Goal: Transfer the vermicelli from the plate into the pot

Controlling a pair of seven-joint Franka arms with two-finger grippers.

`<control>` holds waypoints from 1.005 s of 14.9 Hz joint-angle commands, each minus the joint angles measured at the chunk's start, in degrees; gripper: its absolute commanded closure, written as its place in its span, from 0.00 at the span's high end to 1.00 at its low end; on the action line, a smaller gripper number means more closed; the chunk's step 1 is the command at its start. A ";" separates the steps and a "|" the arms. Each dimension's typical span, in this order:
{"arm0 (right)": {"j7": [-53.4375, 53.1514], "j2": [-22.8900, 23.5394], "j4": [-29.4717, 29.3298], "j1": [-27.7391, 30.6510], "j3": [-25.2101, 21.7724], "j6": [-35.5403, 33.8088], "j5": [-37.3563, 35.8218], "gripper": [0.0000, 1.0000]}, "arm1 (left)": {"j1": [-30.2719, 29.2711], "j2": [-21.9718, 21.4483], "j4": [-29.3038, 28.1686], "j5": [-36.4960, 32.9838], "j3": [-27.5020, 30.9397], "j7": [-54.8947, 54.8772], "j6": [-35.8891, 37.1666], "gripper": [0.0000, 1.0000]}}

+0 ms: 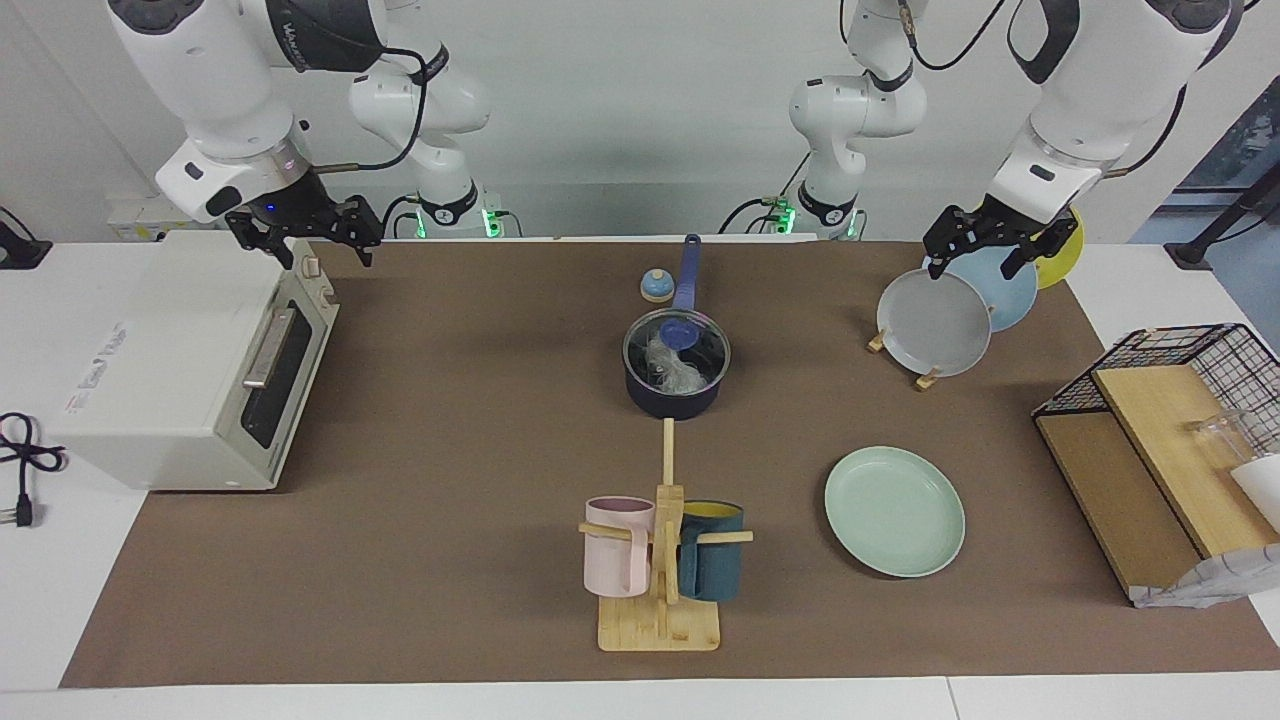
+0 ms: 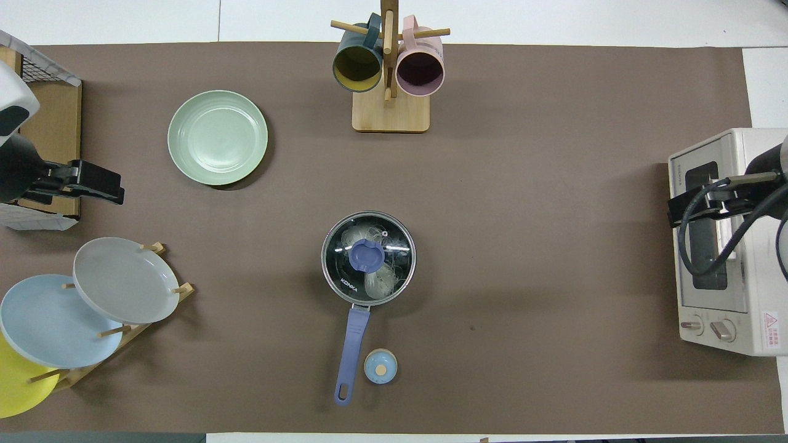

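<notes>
The task looks done, or all but done. The plate (image 1: 894, 511) lies bare, toward the left arm's end of the table and farther from the robots than the pot (image 1: 677, 377). The vermicelli (image 2: 377, 280) sits inside the pot at mid-table, seen as whitish strands through a glass lid (image 2: 368, 257) with a blue knob that closes the pot. Through the glass I count what seems to be two bundles, though reflections make that count uncertain. The pot's handle (image 2: 351, 351) points toward the robots, with a small blue timer (image 2: 380, 366) just beside it.

Both arms are pulled back and wait, well apart from the pot and plate. The left gripper (image 1: 985, 243) hangs near the plate rack (image 2: 132, 323) that holds the grey plate (image 1: 933, 322), blue plate and yellow plate; its fingers are spread with nothing between them. The right gripper (image 1: 305, 232) hangs over the toaster oven (image 1: 185, 365) at the right arm's end, fingers also apart and empty.

Nothing seems left to move: no noodles show on the plate or the table mat. The arms are fully at rest. The mug stand (image 1: 660, 560) plays no part.
</notes>
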State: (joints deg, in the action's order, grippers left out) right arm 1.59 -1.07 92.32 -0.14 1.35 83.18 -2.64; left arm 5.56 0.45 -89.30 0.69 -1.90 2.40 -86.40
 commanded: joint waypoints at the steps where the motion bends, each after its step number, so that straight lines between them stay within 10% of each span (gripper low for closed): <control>1: 0.78 -1.30 1.02 -0.30 -0.56 0.67 0.35 1.00 | -0.20 -1.24 -1.23 -1.48 -0.12 -0.20 -0.52 1.00; 15: 0.52 -1.56 -0.39 -0.39 -1.26 1.37 1.24 1.00 | -0.20 -1.24 -1.22 -1.48 -0.12 -0.20 -0.52 1.00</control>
State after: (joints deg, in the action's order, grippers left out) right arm 1.59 -2.20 91.69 -0.35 0.40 83.76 -1.48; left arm 5.56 0.45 -89.30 0.69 -1.90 2.40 -86.40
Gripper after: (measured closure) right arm 0.000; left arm 0.000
